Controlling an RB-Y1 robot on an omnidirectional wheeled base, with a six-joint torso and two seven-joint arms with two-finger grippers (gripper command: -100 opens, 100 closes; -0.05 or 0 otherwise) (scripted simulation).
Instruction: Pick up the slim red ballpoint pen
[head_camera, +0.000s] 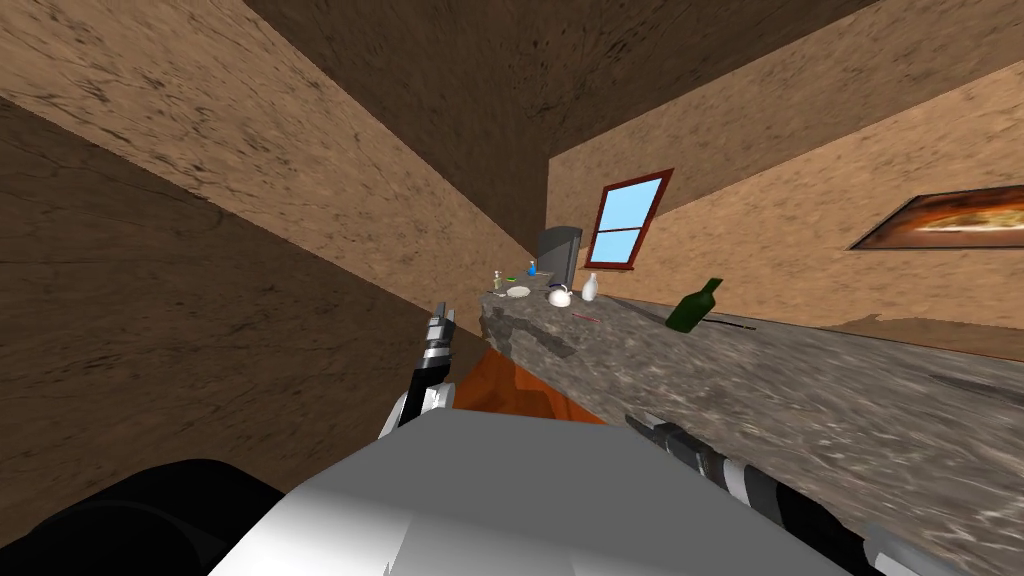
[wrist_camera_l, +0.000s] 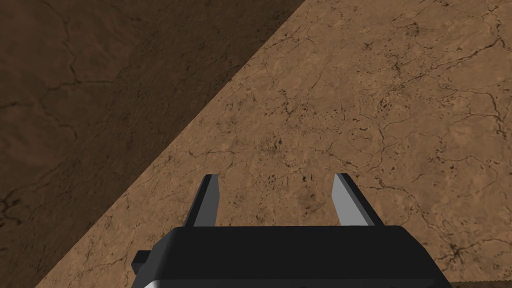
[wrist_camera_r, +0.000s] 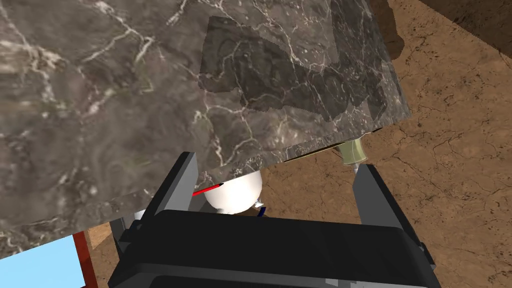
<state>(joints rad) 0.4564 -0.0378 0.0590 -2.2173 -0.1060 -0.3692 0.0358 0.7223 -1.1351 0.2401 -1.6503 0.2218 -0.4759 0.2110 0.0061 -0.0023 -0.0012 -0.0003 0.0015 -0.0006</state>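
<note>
Left of centre in my head view, my left gripper (head_camera: 441, 318) stands by the end of the counter (head_camera: 800, 400), fingers apart and holding nothing. Just right of centre the pen (head_camera: 586, 318) lies flat on the grey marbled top: a thin, straight red line, near a white teapot (head_camera: 559, 296) and left of a green bottle (head_camera: 695, 305). My right gripper (wrist_camera_r: 278, 161), on the arm at lower right, is spread wide and empty, and its camera shows the pen as a dark-tipped red sliver beside the teapot.

Home kitchen: stone counter (head_camera: 800, 400), teapot (head_camera: 559, 296), bottle (head_camera: 693, 305)
</note>
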